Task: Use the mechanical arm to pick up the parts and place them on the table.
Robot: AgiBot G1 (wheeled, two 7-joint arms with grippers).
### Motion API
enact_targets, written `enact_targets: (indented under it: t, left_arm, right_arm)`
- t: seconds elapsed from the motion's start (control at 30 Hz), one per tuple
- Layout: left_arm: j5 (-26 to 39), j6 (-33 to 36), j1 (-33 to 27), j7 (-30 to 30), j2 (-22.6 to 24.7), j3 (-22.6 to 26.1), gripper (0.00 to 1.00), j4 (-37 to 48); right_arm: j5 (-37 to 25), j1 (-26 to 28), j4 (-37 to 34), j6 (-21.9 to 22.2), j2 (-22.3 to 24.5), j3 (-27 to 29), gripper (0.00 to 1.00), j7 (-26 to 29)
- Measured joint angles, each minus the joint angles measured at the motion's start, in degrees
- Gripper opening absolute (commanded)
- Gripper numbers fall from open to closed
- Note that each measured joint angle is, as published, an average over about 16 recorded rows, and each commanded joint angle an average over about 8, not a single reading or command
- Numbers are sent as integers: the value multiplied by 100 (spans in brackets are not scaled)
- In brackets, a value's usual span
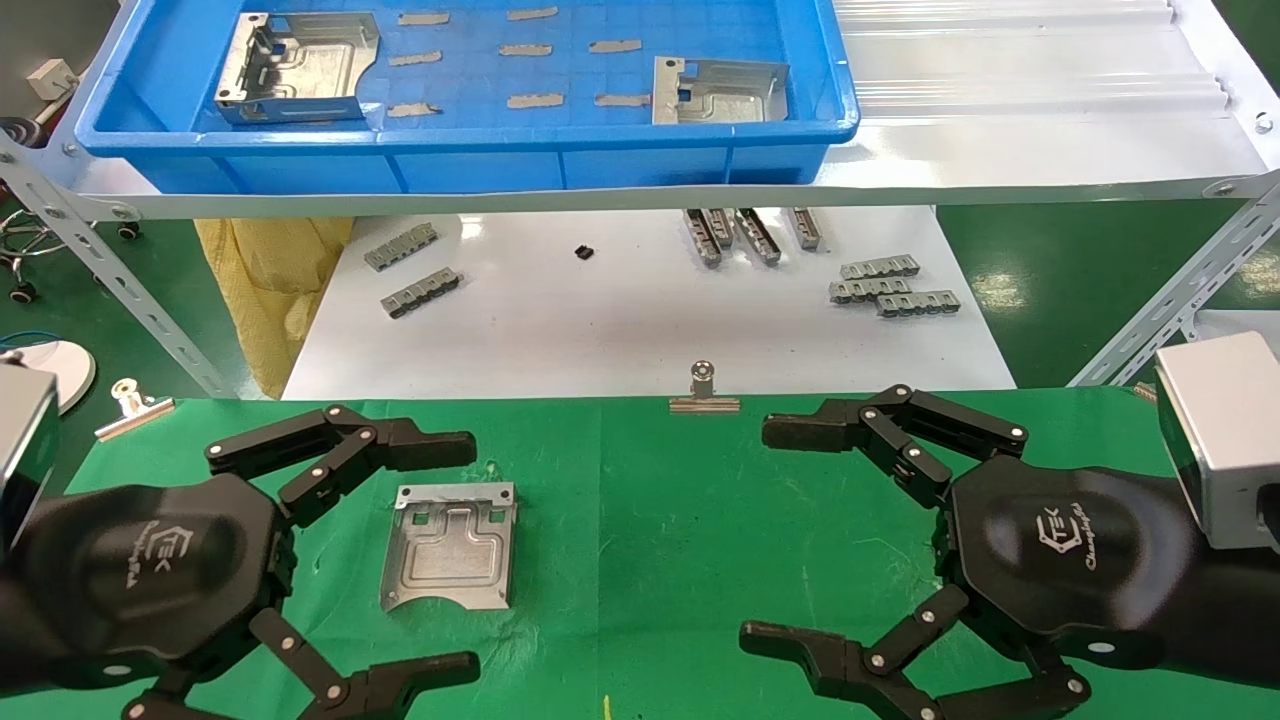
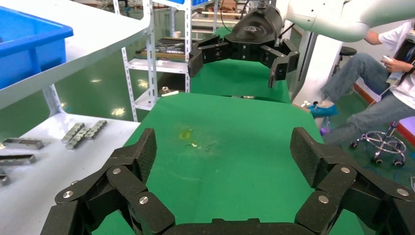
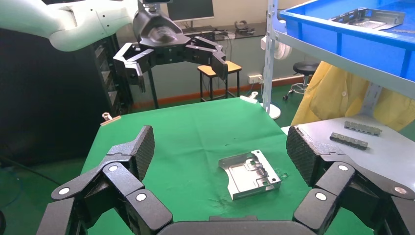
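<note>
Two spread black grippers hover over the bright green cloth table (image 1: 700,520), one silvery stamped sheet-metal bracket (image 1: 449,546) lying flat between them.

The bracket rests toward the table's left side, just beside the left black link-fingered gripper (image 1: 470,560) and well apart from the right black link-fingered gripper (image 1: 755,535); neither touches it. It is roughly square, with bent-up rims, embossed grooves and a curved notch facing the near edge. Both grippers hang well up by the near edge, the left at the near left corner, the right at the near right corner, jaws wide apart and empty, fingertips pointing toward each other. Beyond the far edge, a large blue plastic tray (image 1: 480,160) on a white shelf holds two more silvery brackets, one at its left end (image 1: 296,66), one at its right (image 1: 716,90).
</note>
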Motion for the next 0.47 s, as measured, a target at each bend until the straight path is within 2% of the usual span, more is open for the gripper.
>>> enact_targets:
  t: [0.47]
  left_arm:
    - [16, 4, -19, 12, 9, 13, 100, 32]
  right_arm:
    - [0, 0, 0, 0, 0, 0, 100, 0]
